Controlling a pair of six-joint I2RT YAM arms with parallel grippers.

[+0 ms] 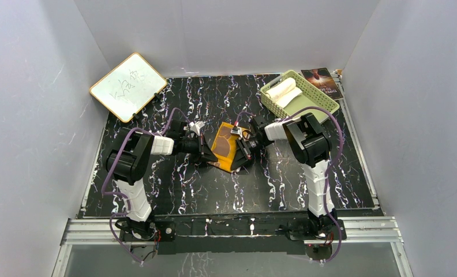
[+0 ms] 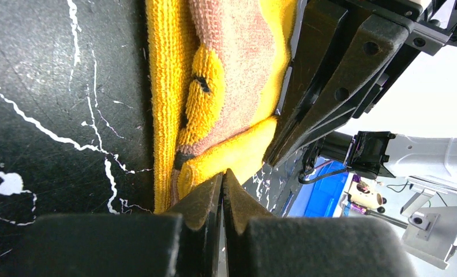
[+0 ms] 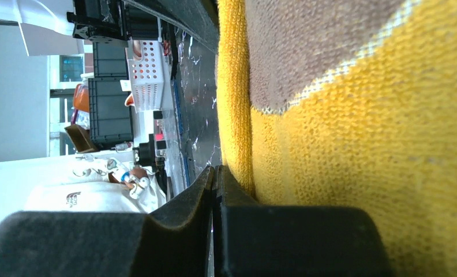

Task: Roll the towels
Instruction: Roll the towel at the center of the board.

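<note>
As it sits rearward, basket (image 1: 321, 96) holds cream towel (image 1: 283, 89).

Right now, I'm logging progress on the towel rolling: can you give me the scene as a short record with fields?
yellow towel: mostly flat, one edge curled over, not yet a roll
cream towel: rolled, lying in the green basket
left gripper: shut, tips at the yellow towel's curled edge
right gripper: shut, at the other end of the same edge
cloth pinched: cannot tell for either gripper
</note>
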